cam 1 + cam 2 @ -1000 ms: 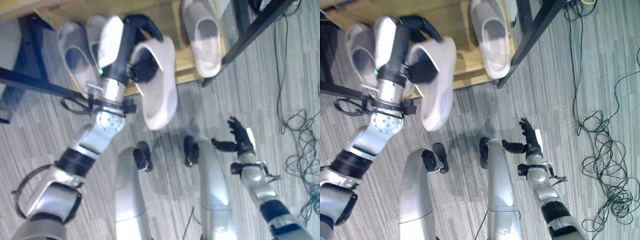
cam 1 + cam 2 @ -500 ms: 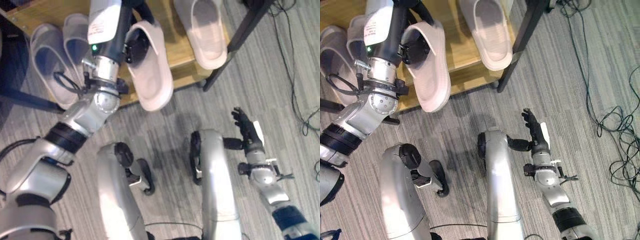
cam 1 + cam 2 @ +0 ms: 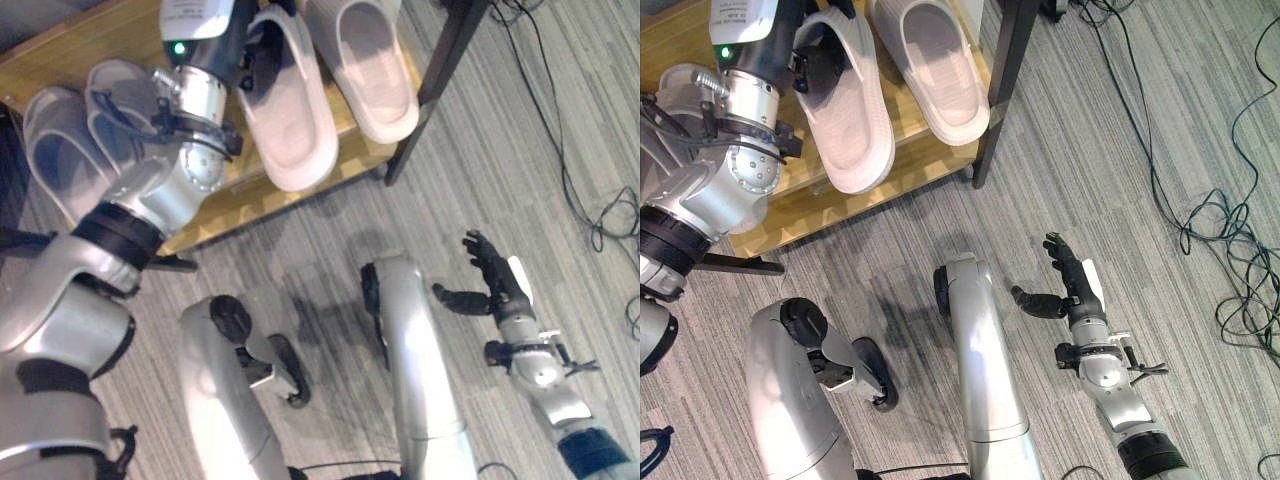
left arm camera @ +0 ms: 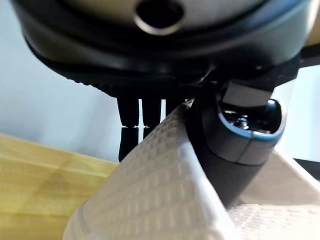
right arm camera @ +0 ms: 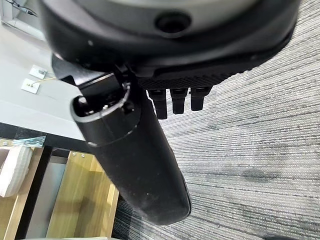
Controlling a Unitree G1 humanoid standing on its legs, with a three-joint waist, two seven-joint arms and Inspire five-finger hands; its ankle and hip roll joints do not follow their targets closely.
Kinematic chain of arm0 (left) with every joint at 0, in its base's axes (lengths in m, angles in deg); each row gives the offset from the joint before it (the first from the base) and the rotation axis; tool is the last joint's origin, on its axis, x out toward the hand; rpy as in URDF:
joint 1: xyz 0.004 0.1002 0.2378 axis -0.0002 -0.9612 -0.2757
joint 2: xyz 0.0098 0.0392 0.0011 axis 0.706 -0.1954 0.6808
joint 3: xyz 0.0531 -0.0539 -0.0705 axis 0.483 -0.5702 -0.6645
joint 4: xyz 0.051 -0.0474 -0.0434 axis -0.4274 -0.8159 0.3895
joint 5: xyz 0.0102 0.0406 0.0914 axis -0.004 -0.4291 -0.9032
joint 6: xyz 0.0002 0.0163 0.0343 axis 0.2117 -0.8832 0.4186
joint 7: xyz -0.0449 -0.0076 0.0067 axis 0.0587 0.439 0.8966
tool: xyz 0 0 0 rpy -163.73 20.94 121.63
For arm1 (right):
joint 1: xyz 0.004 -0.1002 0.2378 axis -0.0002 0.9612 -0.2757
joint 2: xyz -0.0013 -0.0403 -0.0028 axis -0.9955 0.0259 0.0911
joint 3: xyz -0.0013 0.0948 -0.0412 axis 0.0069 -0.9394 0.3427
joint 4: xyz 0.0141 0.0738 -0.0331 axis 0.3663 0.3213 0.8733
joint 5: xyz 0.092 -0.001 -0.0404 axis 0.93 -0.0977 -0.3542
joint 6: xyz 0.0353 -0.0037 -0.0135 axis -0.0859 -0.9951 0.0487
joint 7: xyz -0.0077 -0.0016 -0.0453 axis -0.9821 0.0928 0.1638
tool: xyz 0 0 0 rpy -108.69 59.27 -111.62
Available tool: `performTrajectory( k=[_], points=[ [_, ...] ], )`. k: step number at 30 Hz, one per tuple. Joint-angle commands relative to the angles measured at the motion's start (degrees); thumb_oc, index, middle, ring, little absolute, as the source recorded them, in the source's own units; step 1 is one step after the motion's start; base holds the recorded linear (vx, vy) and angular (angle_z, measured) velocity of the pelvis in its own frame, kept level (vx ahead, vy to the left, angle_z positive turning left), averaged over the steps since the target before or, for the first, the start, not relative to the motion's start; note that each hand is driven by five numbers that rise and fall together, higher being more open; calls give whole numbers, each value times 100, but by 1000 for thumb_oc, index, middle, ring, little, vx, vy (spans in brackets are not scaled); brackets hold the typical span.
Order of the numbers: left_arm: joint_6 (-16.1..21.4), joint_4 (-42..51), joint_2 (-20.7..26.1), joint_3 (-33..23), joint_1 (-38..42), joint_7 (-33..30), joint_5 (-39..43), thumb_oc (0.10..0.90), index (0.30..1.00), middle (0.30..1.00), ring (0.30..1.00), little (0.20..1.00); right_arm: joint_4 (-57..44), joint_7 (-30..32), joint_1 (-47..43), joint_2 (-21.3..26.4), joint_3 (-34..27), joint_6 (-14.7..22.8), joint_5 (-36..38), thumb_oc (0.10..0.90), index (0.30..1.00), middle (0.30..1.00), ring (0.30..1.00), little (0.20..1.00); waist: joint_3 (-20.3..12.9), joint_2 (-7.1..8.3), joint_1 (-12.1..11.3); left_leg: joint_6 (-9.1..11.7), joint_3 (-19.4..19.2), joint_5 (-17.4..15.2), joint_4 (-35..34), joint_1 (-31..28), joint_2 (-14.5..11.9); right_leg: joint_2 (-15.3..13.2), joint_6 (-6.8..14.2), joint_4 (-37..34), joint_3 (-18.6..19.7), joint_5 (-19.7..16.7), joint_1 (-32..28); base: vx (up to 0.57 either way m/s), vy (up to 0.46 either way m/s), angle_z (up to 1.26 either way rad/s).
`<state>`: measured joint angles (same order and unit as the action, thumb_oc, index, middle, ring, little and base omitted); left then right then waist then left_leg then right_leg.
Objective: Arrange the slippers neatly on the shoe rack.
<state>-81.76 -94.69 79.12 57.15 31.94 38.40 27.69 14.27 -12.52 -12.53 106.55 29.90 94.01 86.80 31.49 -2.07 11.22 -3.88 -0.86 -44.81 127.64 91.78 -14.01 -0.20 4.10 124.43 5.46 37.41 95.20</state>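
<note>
Since a second ago left hand [image 3: 262,62] has carried the slipper [image 3: 288,110] from over the floor onto the rack [image 3: 300,195], thumb and fingers still pinching its strap, just beside a second slipper [image 3: 372,62]; right hand [image 3: 1072,285] hangs low, fingers spread, empty.

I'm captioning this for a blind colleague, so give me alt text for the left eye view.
The robot's left hand grips a pale slipper and holds it on the wooden shoe rack, beside a matching slipper. Two greyer slippers lie at the rack's left end, and the right hand hangs open over the grey carpet.
</note>
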Motion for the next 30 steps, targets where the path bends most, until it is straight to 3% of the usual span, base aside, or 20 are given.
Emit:
performTrajectory(
  k=[1,11,12,13,19,30],
  points=[
    [87,-481,13,12,1418,-210,-216,400,300,300,300,300,-1090,2,4,354,-279,649,146,800,900,900,900,900,-170,-11,219,77,624,1,-108,-183,336,-661,5,-22,341,563,-525,0,0,0],
    [-6,-1363,-36,537,2038,37,-280,400,300,300,300,300,-1210,-171,129,534,-317,705,215,800,900,900,900,900,-170,94,307,150,586,21,-94,-183,316,-681,-24,3,460,506,-525,0,0,0],
    [-28,-1473,-77,552,2070,90,-242,557,535,535,535,535,-1205,-182,132,542,-305,699,225,800,900,900,900,900,-170,98,312,148,585,23,-86,-183,317,-685,-20,-5,450,500,-525,0,0,0],
    [-26,-1618,-124,576,2130,125,-217,800,900,900,900,900,-1195,-191,147,531,-301,694,235,800,900,900,900,900,-170,108,312,151,582,24,-89,-183,319,-684,-13,-12,447,488,-525,-6,6,-4],
    [-14,-1619,-320,334,2161,129,43,800,900,900,900,900,-1148,-187,256,499,-273,654,165,800,900,900,900,900,-170,111,311,163,540,18,-39,-183,365,-678,8,34,487,486,-525,1,1,-3],
    [113,-538,-604,-545,1127,87,331,800,900,900,900,900,-1131,-63,74,465,-199,538,-54,800,900,900,900,900,-170,155,160,240,499,-93,182,-183,533,-737,-60,404,577,665,-525,-3,-8,4]
  ],
)
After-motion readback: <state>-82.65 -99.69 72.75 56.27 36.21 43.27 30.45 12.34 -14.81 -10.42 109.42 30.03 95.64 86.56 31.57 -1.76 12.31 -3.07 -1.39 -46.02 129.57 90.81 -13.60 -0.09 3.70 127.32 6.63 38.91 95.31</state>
